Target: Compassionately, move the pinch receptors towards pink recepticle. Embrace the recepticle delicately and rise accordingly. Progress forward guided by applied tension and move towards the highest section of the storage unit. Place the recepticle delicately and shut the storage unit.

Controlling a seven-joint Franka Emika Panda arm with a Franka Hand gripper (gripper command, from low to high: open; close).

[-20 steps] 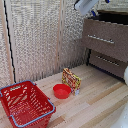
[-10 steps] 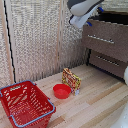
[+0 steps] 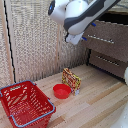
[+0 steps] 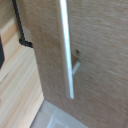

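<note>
While the claw (image 3: 88, 31), wide open, hovers before the chest of drawers (image 3: 107, 40), a red bowl (image 3: 62, 91) sits on the desk (image 3: 95, 102).

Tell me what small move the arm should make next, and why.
Probably ease the end effector toward the upper drawer to start pushing it shut. The wrist view is filled by a brown drawer front and its silver handle, a dark gap shows above that drawer, and no pink cup appears in either view.
</note>
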